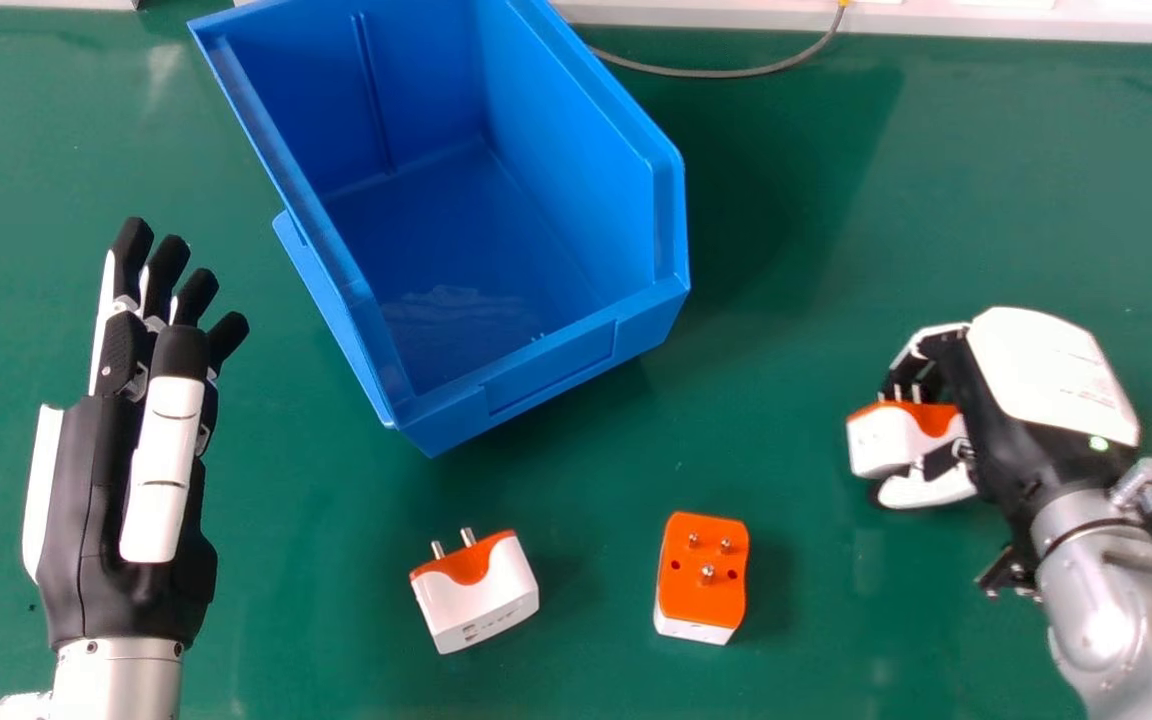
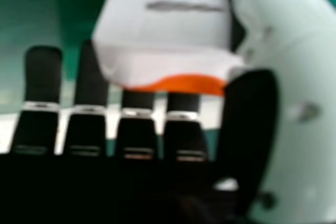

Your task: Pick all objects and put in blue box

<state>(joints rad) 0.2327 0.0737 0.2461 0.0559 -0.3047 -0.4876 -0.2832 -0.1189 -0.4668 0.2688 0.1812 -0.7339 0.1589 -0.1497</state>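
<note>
At the right of the head view, my right hand (image 1: pixel 1046 380) is curled round a white and orange adapter (image 1: pixel 886 440), its pins pointing away. In the right hand view the adapter (image 2: pixel 168 30) lies between the thumb and fingers of my right hand (image 2: pixel 252 119). A second adapter (image 1: pixel 476 590) rests on its side below the blue box (image 1: pixel 546 375), and a third (image 1: pixel 704 575) stands with its orange pin face up, right of the second. The box is empty inside. My left hand (image 1: pixel 126 470) is idle at the left, fingers straight.
A green table (image 1: pixel 786 350) carries everything. A grey cable (image 1: pixel 706 73) curves along its far edge, behind and right of the box. White equipment (image 1: pixel 1036 20) borders the far side. Bare table lies between the right hand and the box.
</note>
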